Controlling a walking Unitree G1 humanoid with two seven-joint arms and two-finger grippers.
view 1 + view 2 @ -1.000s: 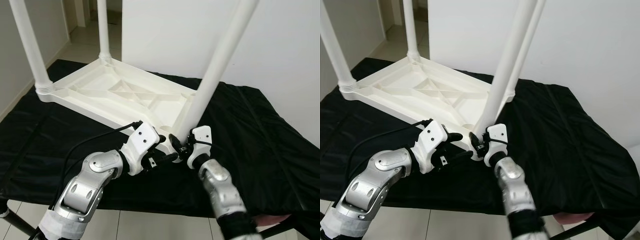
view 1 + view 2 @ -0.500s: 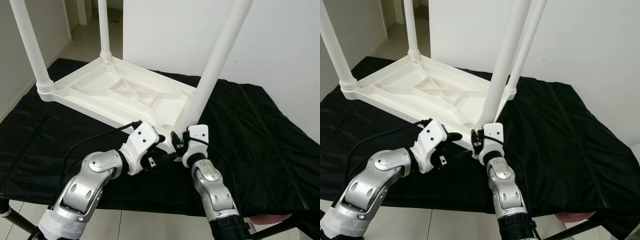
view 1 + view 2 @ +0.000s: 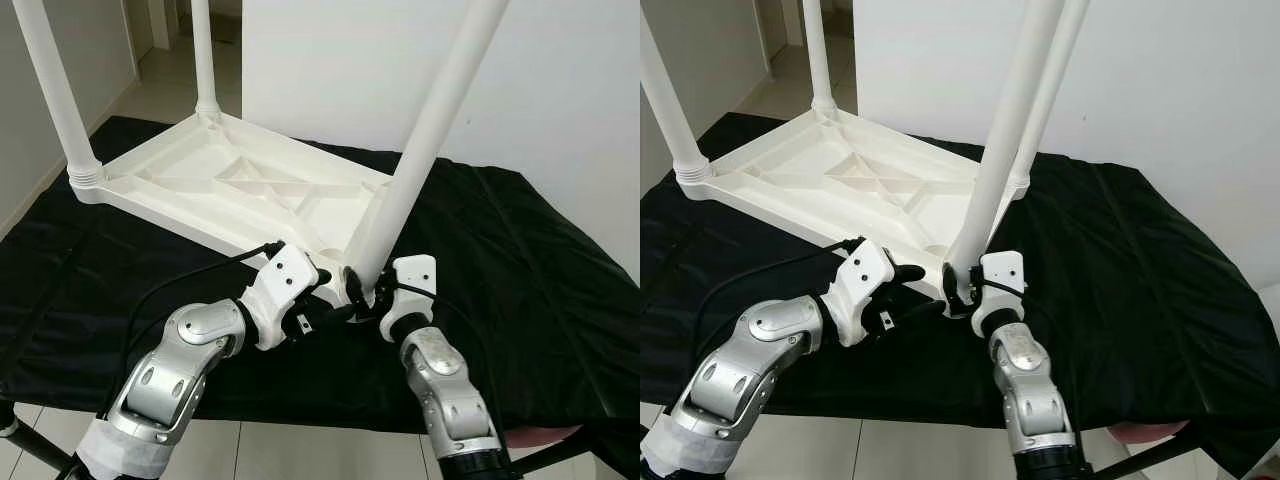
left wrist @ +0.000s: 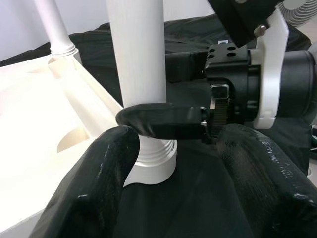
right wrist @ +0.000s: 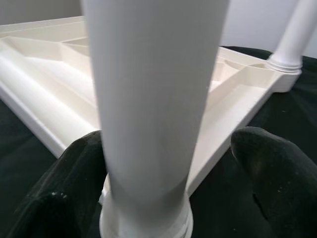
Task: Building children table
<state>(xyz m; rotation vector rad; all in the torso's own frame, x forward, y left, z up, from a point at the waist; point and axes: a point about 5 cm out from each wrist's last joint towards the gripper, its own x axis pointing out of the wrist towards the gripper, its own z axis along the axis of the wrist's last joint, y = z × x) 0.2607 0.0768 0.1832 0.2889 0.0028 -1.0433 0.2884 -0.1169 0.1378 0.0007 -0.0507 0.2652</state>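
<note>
A: The right gripper (image 3: 358,290) has its fingers (image 5: 74,173) spread on either side of the near white leg (image 3: 420,150), low down by its ribbed collar; one pad looks to touch it, the other stands apart.

B: And the left gripper (image 3: 335,300)?

A: Its fingers (image 4: 99,188) are spread too, just beside that collar, holding nothing.

B: The children's table (image 3: 240,190)?

A: White plastic, upside down on the bench (image 3: 520,290) under a black cloth, ribbed underside up, legs standing at its corners.

B: Anything unclear?

A: The leg tops are cut off, and the near leg hides part of the far right one.
</note>
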